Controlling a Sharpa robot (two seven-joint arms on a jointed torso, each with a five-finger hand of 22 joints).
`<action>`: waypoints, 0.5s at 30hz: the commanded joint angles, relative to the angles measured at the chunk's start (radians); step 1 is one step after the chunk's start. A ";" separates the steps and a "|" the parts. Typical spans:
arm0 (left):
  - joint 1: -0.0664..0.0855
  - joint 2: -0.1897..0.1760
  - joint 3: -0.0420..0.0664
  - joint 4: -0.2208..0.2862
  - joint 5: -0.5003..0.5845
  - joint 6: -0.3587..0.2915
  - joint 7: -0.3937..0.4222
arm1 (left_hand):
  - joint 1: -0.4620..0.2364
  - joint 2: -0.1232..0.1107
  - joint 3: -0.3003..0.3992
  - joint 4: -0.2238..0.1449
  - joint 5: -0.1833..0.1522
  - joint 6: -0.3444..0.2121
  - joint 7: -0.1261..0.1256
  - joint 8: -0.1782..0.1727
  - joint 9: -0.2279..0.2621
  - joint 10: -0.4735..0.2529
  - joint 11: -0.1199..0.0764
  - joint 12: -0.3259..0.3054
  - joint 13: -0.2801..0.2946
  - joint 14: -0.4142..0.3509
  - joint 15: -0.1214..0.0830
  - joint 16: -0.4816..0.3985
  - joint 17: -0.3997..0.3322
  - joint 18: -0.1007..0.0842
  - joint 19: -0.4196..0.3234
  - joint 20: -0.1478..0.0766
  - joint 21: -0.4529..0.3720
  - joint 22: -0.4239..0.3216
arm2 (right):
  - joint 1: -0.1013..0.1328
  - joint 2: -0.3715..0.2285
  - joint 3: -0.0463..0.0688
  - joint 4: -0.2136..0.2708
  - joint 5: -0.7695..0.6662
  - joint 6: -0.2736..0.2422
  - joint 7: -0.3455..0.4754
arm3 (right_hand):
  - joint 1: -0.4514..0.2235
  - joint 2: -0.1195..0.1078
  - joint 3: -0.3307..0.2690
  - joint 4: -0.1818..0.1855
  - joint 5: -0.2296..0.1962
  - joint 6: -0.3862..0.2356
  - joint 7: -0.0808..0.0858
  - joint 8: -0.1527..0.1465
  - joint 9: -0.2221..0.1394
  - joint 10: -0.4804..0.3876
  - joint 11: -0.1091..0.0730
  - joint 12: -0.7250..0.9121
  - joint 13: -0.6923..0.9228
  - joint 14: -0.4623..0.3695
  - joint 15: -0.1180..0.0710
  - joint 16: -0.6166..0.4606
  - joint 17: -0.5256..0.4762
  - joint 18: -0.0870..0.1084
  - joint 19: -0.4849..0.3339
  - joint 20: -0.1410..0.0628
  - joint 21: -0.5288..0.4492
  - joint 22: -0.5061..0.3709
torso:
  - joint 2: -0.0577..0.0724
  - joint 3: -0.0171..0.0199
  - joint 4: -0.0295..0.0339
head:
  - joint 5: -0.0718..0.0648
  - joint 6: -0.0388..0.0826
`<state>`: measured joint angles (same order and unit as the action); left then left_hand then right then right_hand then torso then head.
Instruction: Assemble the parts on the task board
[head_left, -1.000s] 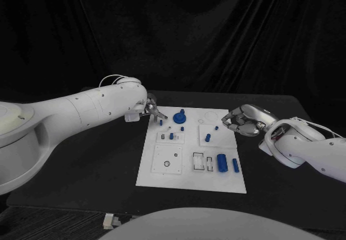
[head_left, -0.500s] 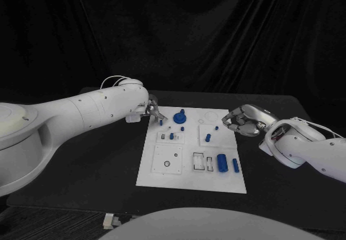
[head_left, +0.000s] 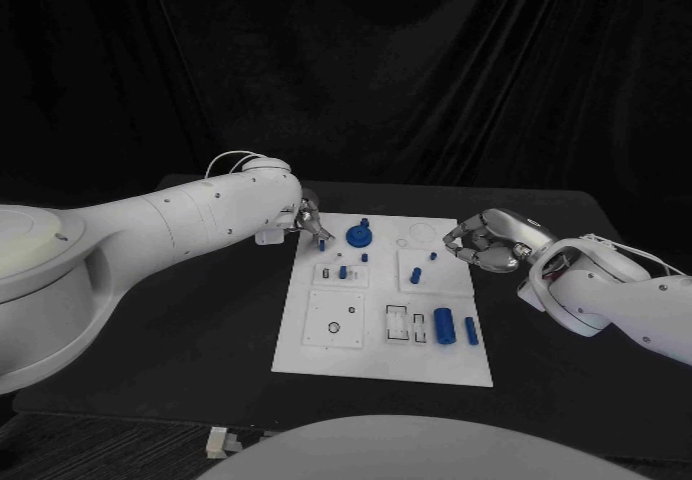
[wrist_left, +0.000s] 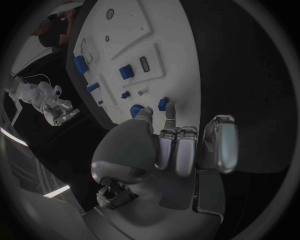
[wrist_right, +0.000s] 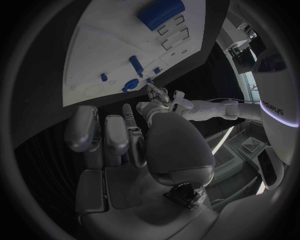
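Task board (head_left: 378, 345) lies between the hands, and the left hand (head_left: 304, 224), at its far corner, is just above a small blue peg (wrist_left: 164, 104), not gripping it, while the right hand (head_left: 483, 244) hovers curled, holding nothing.

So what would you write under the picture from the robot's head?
Two silver hands, left and right, flank a white task board dotted with small blue parts.

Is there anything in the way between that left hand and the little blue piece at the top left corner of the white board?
Nothing visible blocks it. The left hand is already at the task board's far left corner, and in the left wrist view its fingertips are right at the small blue part. They do not grip it.
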<state>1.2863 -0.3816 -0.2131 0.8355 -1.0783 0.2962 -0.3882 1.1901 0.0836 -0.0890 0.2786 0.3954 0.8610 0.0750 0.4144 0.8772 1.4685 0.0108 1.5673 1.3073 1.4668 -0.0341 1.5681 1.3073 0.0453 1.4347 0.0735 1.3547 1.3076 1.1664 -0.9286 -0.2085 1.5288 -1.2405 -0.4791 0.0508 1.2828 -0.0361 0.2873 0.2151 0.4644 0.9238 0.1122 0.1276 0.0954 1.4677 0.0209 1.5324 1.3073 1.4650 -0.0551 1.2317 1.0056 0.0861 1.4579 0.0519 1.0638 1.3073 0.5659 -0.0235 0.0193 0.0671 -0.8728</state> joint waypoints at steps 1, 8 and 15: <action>-0.002 0.007 0.001 -0.002 -0.002 0.022 0.010 | 0.011 -0.001 0.009 0.000 0.014 0.000 -0.006 0.005 0.006 0.102 -0.008 0.004 0.263 0.104 -0.009 0.003 0.263 0.010 -0.005 -0.004 -0.005 0.191 | -0.002 0.000 0.001 0.002 -0.001 0.000 -0.008 | 0.012 -0.001 0.000 -0.005 0.007 0.005 0.000 -0.001 -0.002 0.066 0.000 -0.002 0.185 0.020 0.001 0.004 -0.001 0.009 0.003 0.000 -0.007 0.130 | 0.000 0.0000 -0.0005 | 0.001 0.000; -0.003 0.014 0.001 -0.008 -0.002 0.030 -0.002 | 0.022 -0.005 0.022 -0.001 0.038 0.001 -0.008 0.007 0.017 0.102 -0.010 0.004 0.263 0.104 -0.011 0.003 0.263 0.009 -0.004 -0.005 -0.004 0.191 | -0.002 -0.001 0.001 0.003 -0.001 0.000 -0.009 | 0.014 -0.001 0.001 -0.006 0.009 0.005 0.000 -0.001 -0.002 0.065 0.001 -0.003 0.184 0.020 0.001 0.003 -0.002 0.009 0.003 0.000 -0.008 0.130 | 0.000 -0.0001 -0.0003 | -0.001 0.000; -0.004 0.020 0.001 -0.020 -0.002 0.042 -0.017 | 0.023 -0.006 0.023 -0.001 0.040 0.003 -0.009 0.008 0.019 0.102 -0.011 0.004 0.263 0.104 -0.012 0.003 0.263 0.009 -0.004 -0.006 -0.004 0.191 | -0.002 -0.003 0.001 0.004 -0.001 0.000 -0.009 | 0.014 0.000 0.001 -0.007 0.009 0.005 0.000 -0.001 -0.002 0.066 0.001 -0.002 0.184 0.020 0.001 0.003 -0.003 0.009 0.003 0.000 -0.008 0.130 | 0.000 0.0001 0.0000 | -0.002 0.000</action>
<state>1.2846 -0.3643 -0.2131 0.8180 -1.0800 0.3172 -0.3977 1.2049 0.0788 -0.0710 0.2772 0.4300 0.8635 0.0727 0.4182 0.8950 1.4650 0.0074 1.5673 1.3073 1.4669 -0.0413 1.5681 1.3074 0.0453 1.4348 0.0735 1.3547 1.3075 1.1664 -0.9298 -0.2085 1.5299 -1.2404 -0.4787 0.0505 1.2884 -0.0381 0.2873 0.2151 0.4685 0.9238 0.1122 0.1276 0.0952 1.4677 0.0209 1.5324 1.3080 1.4650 -0.0551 1.2316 1.0044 0.0860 1.4579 0.0519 1.0598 1.3073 0.5660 -0.0235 0.0191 0.0647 -0.8728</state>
